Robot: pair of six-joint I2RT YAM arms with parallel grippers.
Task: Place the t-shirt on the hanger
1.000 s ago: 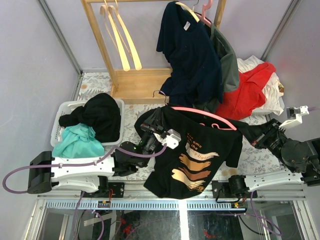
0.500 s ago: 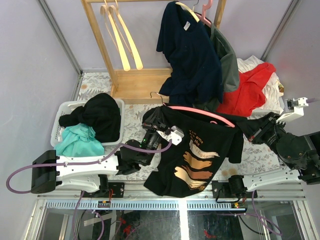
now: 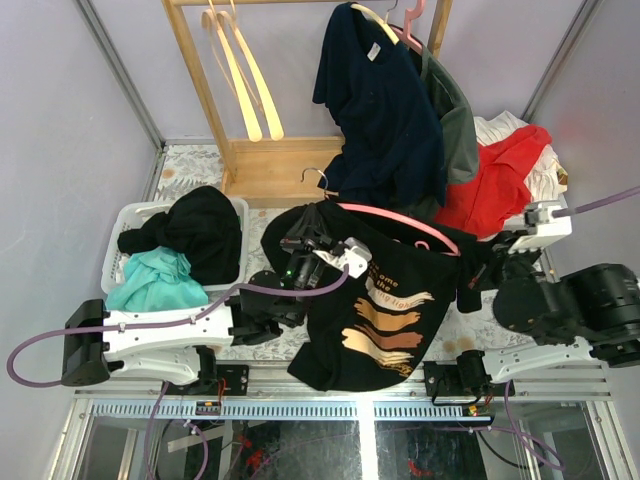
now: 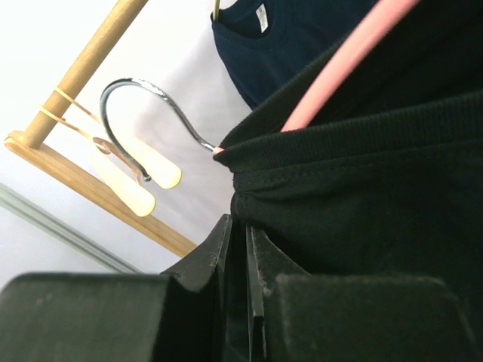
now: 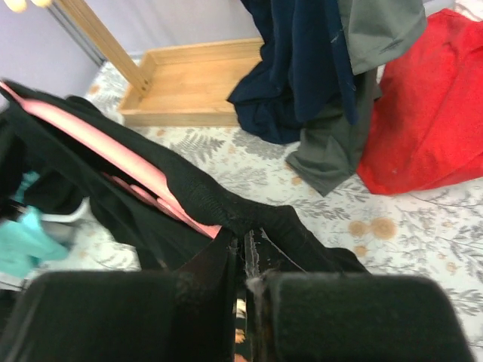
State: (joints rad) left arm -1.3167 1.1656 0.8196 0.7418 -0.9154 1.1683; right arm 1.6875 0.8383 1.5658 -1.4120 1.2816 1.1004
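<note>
The t-shirt (image 3: 380, 310) drapes on the hanger (image 3: 400, 218) at the middle of the counter (image 3: 190, 165), between the left end effector (image 3: 300, 243) at its collar and the right end effector (image 3: 478, 268) at its sleeve. A basket (image 3: 120, 215) sits left of it. Behind stands a rack (image 3: 195, 70), with garments (image 3: 380, 110) hanging at its right end.

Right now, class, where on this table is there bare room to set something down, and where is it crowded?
Bare table shows at the back left, between the white basket and the wooden rack base. A narrower patch lies front right, between the t-shirt and the right arm. Crowded: centre, and back right under the navy shirt and red garment.
</note>
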